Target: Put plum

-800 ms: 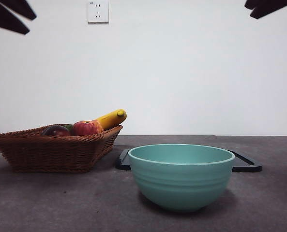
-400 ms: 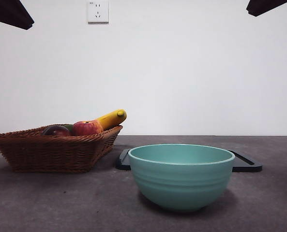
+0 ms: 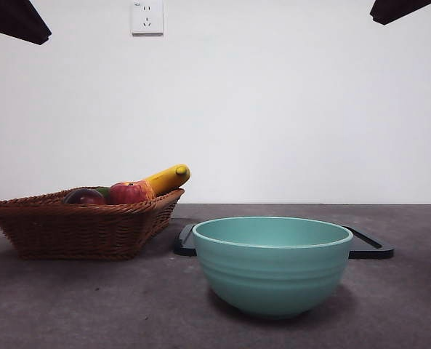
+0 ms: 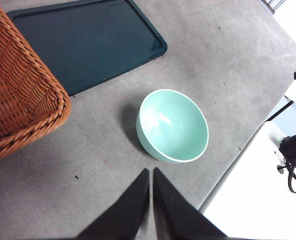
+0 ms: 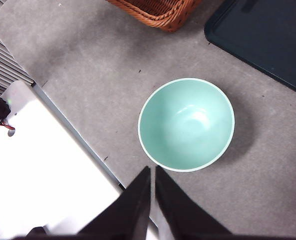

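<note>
The plum is a dark maroon fruit lying in the brown wicker basket at the left of the front view, beside a red apple and a yellow banana. A sliver of green fruit shows between plum and apple. My left gripper is shut and hangs high above the table near the teal bowl. My right gripper is also shut, high over the same bowl. Both show only as dark tips at the front view's top corners.
The teal bowl stands at the centre front. Behind it lies a flat dark tray, also seen as the tray past the basket. The table edge runs close by the bowl.
Between one second ago and half a second ago both dark tips at the top corners changed from forked to single shapes and drew back; since then nothing has moved.
</note>
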Controlling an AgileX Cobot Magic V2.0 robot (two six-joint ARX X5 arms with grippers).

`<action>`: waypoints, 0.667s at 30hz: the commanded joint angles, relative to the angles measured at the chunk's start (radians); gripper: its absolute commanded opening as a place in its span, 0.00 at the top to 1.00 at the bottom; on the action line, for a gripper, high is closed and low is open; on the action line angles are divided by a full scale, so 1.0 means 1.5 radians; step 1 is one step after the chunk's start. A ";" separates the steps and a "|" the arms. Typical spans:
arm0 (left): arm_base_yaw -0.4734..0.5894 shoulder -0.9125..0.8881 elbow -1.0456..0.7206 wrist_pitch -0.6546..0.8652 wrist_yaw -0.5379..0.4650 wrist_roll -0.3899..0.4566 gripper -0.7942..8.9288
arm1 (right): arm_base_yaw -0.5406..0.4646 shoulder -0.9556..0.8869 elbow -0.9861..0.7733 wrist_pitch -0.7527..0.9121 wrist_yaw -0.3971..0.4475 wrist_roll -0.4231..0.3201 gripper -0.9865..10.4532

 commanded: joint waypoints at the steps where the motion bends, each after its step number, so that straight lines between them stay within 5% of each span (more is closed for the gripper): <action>1: -0.002 0.004 0.010 0.004 0.004 0.004 0.91 | 0.006 0.005 0.010 0.007 0.002 -0.010 0.91; 7: 0.009 -0.021 0.010 0.058 -0.020 0.045 0.91 | 0.006 0.005 0.010 0.007 0.002 -0.010 0.91; 13: 0.087 -0.125 -0.036 0.249 -0.102 0.104 0.91 | 0.006 0.005 0.010 0.007 0.002 -0.010 0.91; 20: 0.170 -0.277 -0.210 0.506 -0.296 0.108 0.91 | 0.006 0.005 0.010 0.007 0.002 -0.010 0.91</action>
